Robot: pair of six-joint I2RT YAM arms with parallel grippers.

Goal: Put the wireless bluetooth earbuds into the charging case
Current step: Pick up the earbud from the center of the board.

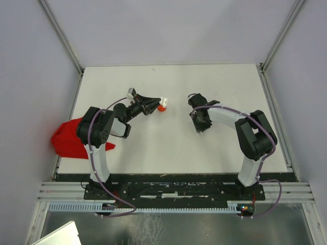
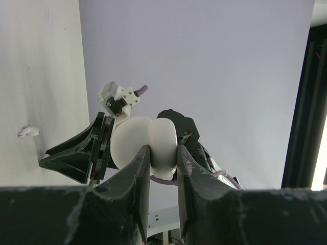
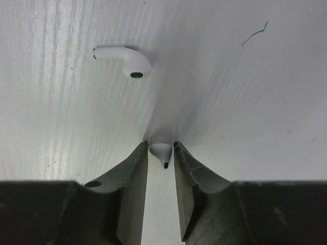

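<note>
One white earbud (image 3: 161, 151) lies on the tabletop (image 3: 245, 102) between the fingertips of the right hand (image 3: 161, 153), which stands narrow around it, though whether the pads press on it yet I cannot tell; a second earbud (image 3: 125, 60) lies near, just beyond. Close gently, centred on the bulb so it does not squirt out, then lift straight. The left hand (image 2: 163, 149) is clamped on the charging case (image 2: 162, 135), held off the tabletop, ready to receive it stem-first.
</note>
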